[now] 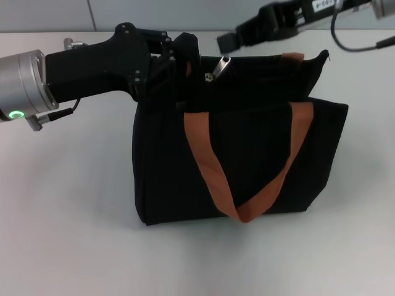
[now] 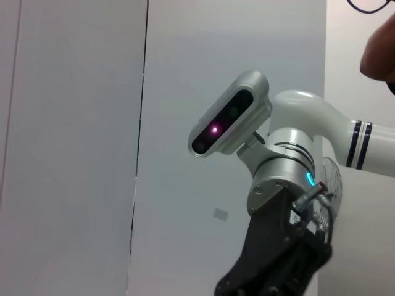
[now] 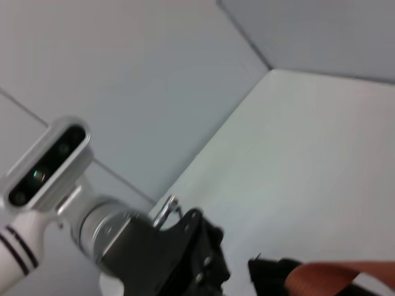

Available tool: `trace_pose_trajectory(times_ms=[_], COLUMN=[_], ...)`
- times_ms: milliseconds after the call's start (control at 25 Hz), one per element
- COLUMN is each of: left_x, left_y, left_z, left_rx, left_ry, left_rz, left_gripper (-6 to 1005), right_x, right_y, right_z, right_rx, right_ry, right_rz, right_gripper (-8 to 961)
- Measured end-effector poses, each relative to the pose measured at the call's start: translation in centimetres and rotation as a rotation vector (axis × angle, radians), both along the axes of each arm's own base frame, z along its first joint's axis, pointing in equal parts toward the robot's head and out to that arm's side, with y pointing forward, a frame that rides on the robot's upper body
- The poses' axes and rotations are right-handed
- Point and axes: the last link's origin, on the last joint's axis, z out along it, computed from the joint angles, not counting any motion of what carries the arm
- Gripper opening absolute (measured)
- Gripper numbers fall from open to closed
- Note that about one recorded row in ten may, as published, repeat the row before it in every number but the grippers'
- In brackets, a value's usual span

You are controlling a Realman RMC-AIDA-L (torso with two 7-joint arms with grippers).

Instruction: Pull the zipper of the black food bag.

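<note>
Black food bag (image 1: 241,163) standing on table (image 1: 68,234). Left gripper (image 1: 179,74) is bracing its top corner, right gripper (image 1: 227,42) is nearing the zipper (image 1: 221,66); finger states unclear. Next: pinch the tab, draw it along.

Black food bag (image 1: 247,166): matt black woven cloth, soft and faintly ribbed, with no sheen. Strap handles (image 1: 213,169): orange-brown webbing, flat weave, dull finish. Zipper (image 1: 221,66): small pull tab of bright polished metal, just beside the left gripper (image 1: 185,74) at the bag's top edge. Left gripper: matt black hard plastic; the wrist behind it is brushed silver metal with a satin look. Right gripper (image 1: 227,41): matt black plastic, above the bag's rear edge. Table (image 1: 68,216): smooth, pale, matt surface.
</note>
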Motion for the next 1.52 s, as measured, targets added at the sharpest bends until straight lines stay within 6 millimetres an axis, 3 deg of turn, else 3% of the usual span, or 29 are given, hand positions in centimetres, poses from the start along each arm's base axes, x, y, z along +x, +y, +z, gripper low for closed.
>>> trace_pose_trajectory(times_ms=[280,520,800,960,1120,1520], left_x=[0.2,0.3,0.1,0.1,0.2,0.4], left_y=[0.1,0.1,0.1,0.1,0.0,0.0], left_z=[0.0,-0.1,0.0,0.0,-0.1,-0.2], left_rx=[-0.007,-0.018,-0.017,-0.018,-0.023,-0.029], left_ry=[-0.005,-0.01,-0.01,-0.008,-0.01,-0.011], left_rz=[0.001,0.01,0.015,0.015,0.009,-0.001], left_gripper=[17,17,17,17,17,18], right_x=[0.3,2.6,4.7,5.4,5.7,5.5], right_y=[1.0,-2.4,-4.0,-3.9,-3.7,-3.7], right_z=[1.0,1.0,-0.6,-1.8,-3.7,-4.3], right_rx=[0.082,-0.029,-0.017,0.022,0.052,0.076], right_ry=[0.015,0.144,0.177,0.144,0.136,0.165], right_rz=[0.004,0.041,0.07,0.09,0.136,0.15], right_gripper=[15,22,241,352,343,296])
